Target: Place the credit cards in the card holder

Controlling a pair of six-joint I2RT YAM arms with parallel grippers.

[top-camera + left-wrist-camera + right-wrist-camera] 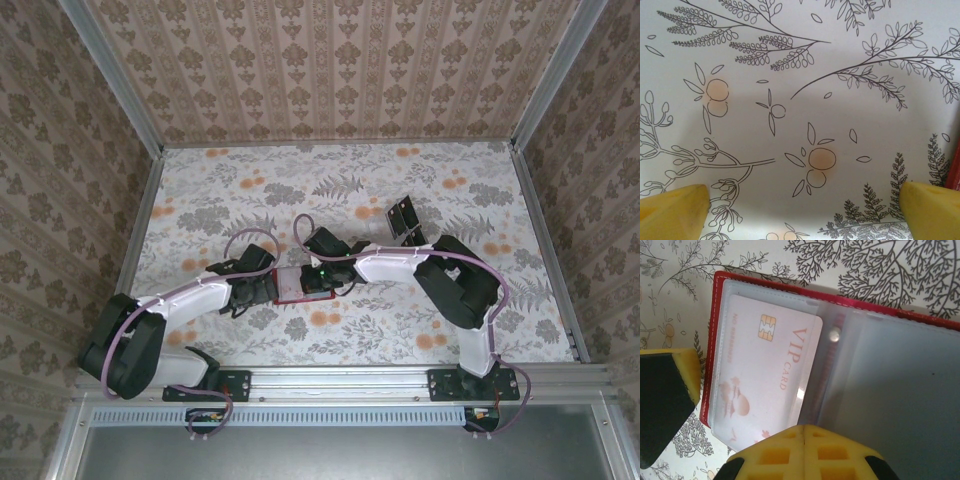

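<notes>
Right hand (805, 432), fingers pressed together, is over the open card holder's (716, 330) near edge, a pink credit card (765, 375) sleeved just ahead. Left hand (802, 200) gapes wide above the bench (790, 50), the holder's red edge at its right.

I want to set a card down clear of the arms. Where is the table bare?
Bare on the table: the far strip along the back wall, the left side beyond the left arm, the near middle between the arm bases. Crowded: the centre, where left gripper and right gripper meet at the card holder, and around the credit cards.
</notes>
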